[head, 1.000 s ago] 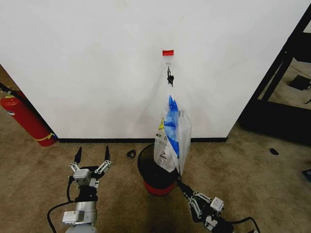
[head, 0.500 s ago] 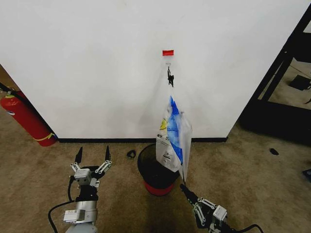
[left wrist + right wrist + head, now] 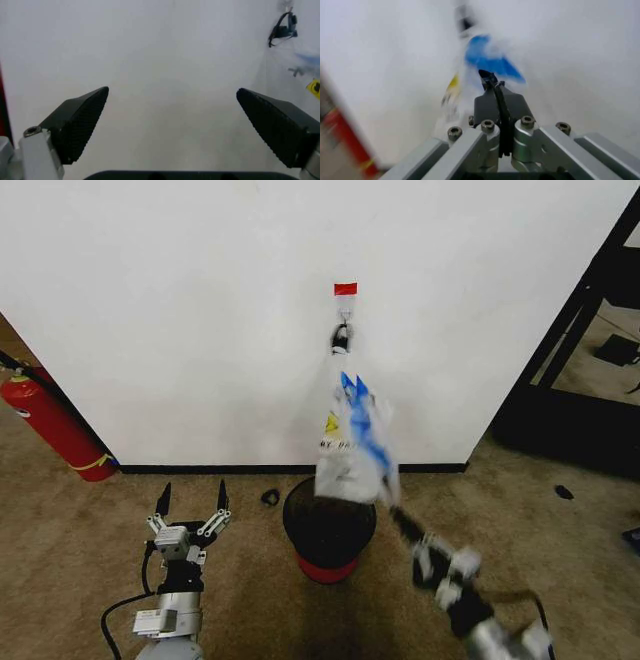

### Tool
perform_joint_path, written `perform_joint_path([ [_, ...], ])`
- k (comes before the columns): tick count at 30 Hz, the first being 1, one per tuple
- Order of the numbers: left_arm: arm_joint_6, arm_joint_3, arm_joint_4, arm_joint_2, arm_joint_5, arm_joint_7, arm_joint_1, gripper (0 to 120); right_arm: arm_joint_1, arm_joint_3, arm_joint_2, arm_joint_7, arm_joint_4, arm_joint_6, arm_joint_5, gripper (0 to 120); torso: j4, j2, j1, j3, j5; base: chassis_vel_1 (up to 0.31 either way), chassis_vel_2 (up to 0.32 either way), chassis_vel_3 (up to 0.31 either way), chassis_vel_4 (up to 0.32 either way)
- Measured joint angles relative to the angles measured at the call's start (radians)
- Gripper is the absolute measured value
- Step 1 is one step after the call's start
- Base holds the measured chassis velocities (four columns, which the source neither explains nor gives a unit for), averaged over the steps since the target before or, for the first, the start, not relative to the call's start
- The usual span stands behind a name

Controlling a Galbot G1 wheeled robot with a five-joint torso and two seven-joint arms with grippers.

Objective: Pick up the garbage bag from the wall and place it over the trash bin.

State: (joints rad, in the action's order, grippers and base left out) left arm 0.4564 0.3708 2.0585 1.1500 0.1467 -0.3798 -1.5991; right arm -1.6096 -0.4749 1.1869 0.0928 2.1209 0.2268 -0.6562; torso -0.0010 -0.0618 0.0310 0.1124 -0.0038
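The right gripper (image 3: 392, 502), clenched on the garbage bag (image 3: 352, 442), is raising it above the trash bin (image 3: 329, 530) to unhook it; the left gripper (image 3: 190, 502) is idling, splayed, beside the bin.

left gripper (image 3: 190, 498): two tapered black fingers (image 3: 80, 122) with cross-hatched pads, on silver linkages and a silver cylindrical wrist; black cable at lower left. right gripper (image 3: 490, 78): black fingers on grey metal links with four round screws.

Thin crinkly plastic garbage bag (image 3: 355, 448), black wire-mesh trash bin (image 3: 330, 530), matt wall (image 3: 200, 330).
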Motion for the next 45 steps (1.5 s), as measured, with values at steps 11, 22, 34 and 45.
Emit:
perform_joint_path([
  [11,-0.051,-0.070,0.021,-0.065,0.001,0.001,0.092,100,0.147,-0.007,-0.017,-0.143,-0.099,-0.090,-0.052,0,-0.0005,0.000,0.000,0.000,0.0000,0.000,0.000,0.000,0.000],
  [22,-0.050,-0.078,0.014,-0.051,0.001,0.000,0.086,100,-0.001,-0.076,-0.061,-0.117,-0.073,-0.061,0.231,28,-0.0003,0.000,0.000,0.000,-0.0001,0.000,0.000,0.000,0.000],
  [34,-0.037,-0.071,0.001,-0.044,0.006,-0.004,0.077,100,0.037,-0.044,-0.158,-0.146,-0.060,-0.005,0.444,69,-0.0006,0.000,0.000,0.000,-0.0001,0.000,0.000,0.000,0.000],
  [45,-0.049,-0.054,-0.013,-0.023,0.012,-0.006,0.088,100,0.689,0.436,-0.206,-0.137,-0.475,-0.023,0.394,100,-0.0002,0.000,0.000,0.000,-0.0001,0.000,0.000,0.000,0.000],
])
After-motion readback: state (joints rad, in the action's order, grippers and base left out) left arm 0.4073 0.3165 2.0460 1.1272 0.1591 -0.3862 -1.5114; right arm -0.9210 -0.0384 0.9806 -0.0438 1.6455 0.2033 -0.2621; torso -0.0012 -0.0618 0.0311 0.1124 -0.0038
